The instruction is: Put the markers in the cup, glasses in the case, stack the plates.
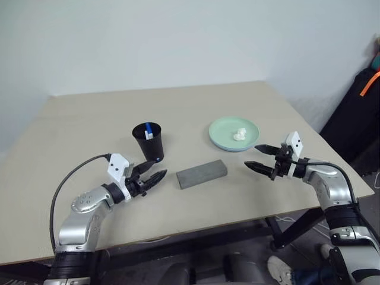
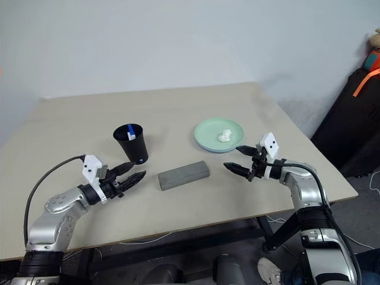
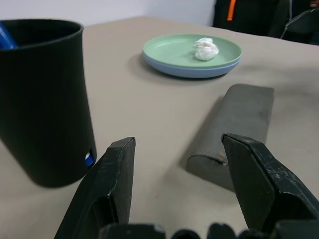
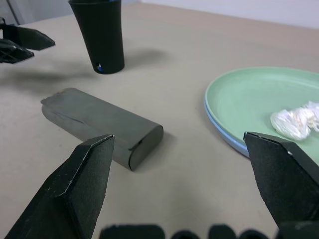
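Lying shut between both empty, open hands point(image 1: 153, 176) point(image 1: 259, 158), the case point(image 1: 201, 173).

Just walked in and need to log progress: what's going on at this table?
A two-armed robot is tidying a table, and the job looks about finished. The cup holds a blue-capped marker, the case lies shut, and the green plate sits stacked on the blue plate, with a small white lump on top. The left claw and right claw are both open, holding nothing.
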Controlling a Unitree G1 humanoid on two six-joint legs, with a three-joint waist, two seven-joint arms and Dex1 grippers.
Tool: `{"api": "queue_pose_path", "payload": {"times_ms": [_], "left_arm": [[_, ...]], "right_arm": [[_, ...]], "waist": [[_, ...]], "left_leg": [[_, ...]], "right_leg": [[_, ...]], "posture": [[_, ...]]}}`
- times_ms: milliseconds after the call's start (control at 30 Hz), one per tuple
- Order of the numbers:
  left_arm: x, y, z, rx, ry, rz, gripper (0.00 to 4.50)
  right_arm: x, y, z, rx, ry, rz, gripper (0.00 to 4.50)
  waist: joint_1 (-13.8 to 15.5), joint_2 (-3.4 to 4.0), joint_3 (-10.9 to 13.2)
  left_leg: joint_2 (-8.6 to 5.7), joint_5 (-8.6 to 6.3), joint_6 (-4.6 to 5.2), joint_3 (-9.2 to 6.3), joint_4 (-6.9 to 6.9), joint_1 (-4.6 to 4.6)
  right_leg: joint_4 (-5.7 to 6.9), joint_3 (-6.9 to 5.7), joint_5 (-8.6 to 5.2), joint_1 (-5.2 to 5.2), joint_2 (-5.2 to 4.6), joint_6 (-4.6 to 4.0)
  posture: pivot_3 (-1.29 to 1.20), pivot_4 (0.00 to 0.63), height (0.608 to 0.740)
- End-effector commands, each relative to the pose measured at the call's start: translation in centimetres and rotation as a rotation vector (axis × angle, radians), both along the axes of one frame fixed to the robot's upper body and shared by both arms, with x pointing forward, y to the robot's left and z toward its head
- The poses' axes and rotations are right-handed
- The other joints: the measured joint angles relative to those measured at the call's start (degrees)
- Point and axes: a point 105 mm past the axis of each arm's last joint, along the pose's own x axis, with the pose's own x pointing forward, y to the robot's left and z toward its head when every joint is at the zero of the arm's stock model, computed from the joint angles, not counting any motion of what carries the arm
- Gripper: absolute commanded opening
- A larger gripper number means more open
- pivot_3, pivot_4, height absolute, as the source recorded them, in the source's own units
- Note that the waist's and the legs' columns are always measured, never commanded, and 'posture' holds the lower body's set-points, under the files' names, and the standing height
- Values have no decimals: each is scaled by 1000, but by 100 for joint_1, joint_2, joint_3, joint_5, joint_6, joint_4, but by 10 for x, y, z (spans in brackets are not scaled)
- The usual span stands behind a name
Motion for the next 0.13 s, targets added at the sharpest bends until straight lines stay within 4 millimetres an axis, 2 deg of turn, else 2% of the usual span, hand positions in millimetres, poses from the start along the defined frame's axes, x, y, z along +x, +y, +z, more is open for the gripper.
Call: {"api": "queue_pose_path", "payload": {"times_ms": [33, 133], "left_arm": [[-2, 0, 9, 5, -51, 21, 2886], [-3, -3, 5, 4, -43, 31, 2886]], "right_arm": [[1, 1, 15, 21, -48, 7, 4500], [1, 2, 13, 21, -46, 8, 4500]], "waist": [[0, 0, 0], [0, 0, 0]], "left_leg": [[0, 0, 0, 0, 0, -1], [0, -4, -6, 0, 0, -1]], "right_leg": [[-1, 0, 0, 0, -1, 0], [-1, -1, 0, -1, -2, 0]], "posture": [[0, 0, 728], [0, 0, 728]]}}
